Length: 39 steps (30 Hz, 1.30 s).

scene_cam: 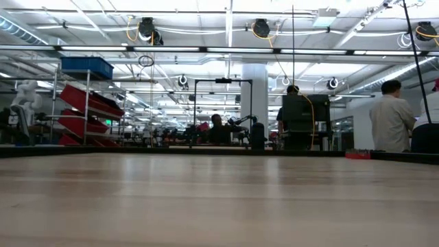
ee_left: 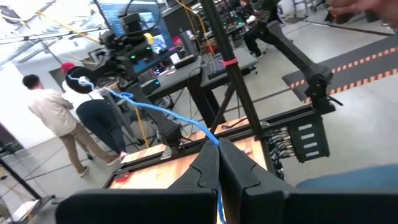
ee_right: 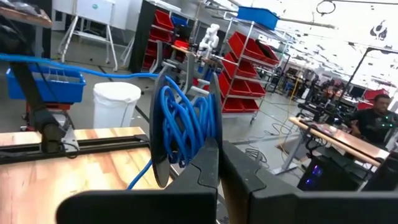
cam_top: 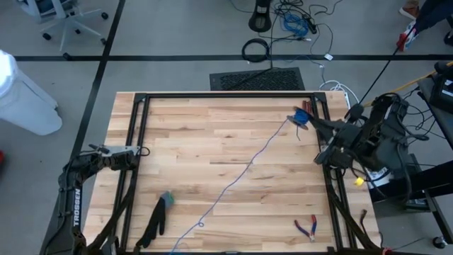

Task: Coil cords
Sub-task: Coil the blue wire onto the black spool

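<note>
The thin blue cord (cam_top: 244,172) runs slantwise over the wooden table, from a coil (cam_top: 301,117) at the far right to the near edge (cam_top: 175,246). The coil (ee_right: 186,124) is several blue loops wound on a dark round disc (ee_right: 158,134). My right gripper (cam_top: 306,122) is at the far right, shut on the coil; it also shows in its wrist view (ee_right: 217,152). My left gripper (ee_left: 217,149) is shut on the cord's free stretch. Its fingertips do not show in the high view. The left wrist view shows the coil (ee_left: 81,81) farther off. The low view shows none of these. My left gripper pinches the cord's free stretch (ee_left: 208,137) between its two shut fingers. The cord lies along the fingers and shows again farther back between them (ee_left: 219,208). From the fingertips it runs clear through the air, fairly straight, to the coil. My right gripper is shut on the coil's dark disc at one side (ee_right: 198,146); the fingertips hide the exact spot. The coil stands on edge, lifted clear of the table. One strand (ee_right: 140,174) hangs from it down toward the table.
Red-handled pliers (cam_top: 308,227) lie at the near right. A dark glove-like thing with a greenish end (cam_top: 157,218) lies at the near left. Black frame rails (cam_top: 226,95) run round the table. People (scene_cam: 392,116) stand in the room behind.
</note>
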### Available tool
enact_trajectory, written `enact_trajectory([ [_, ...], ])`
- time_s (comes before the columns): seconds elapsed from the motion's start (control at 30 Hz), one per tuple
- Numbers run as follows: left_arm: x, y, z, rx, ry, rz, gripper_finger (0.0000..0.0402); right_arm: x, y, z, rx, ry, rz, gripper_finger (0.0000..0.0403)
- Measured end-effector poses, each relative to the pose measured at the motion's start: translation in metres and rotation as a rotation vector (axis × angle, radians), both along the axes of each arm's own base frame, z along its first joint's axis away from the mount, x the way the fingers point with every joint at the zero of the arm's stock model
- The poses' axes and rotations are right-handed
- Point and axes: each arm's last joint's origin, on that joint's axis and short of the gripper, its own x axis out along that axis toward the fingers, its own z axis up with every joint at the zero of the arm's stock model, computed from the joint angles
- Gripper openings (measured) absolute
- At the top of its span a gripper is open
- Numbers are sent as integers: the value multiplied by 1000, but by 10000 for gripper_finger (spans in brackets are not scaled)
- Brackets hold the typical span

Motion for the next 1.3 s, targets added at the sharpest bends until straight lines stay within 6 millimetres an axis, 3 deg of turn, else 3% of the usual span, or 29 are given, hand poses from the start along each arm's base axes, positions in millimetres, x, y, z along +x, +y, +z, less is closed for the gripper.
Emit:
enact_trajectory([
  [0.17,20,7,-3,40,0,77,1,3,4,-2,-6,7,8,0],
  [0.47,113,53,-7,142,27,363,9,13,17,-7,-16,31,87,0],
  [0.67,151,76,-11,133,82,331,58,10,14,-5,-14,28,87,0],
  [0.97,152,91,-32,130,142,366,158,4,20,-5,-6,22,144,0],
  [1.17,150,92,-32,172,130,399,173,1,26,-10,24,22,226,0],
  [1.3,168,107,-23,96,42,534,173,5,33,-15,30,43,278,0],
])
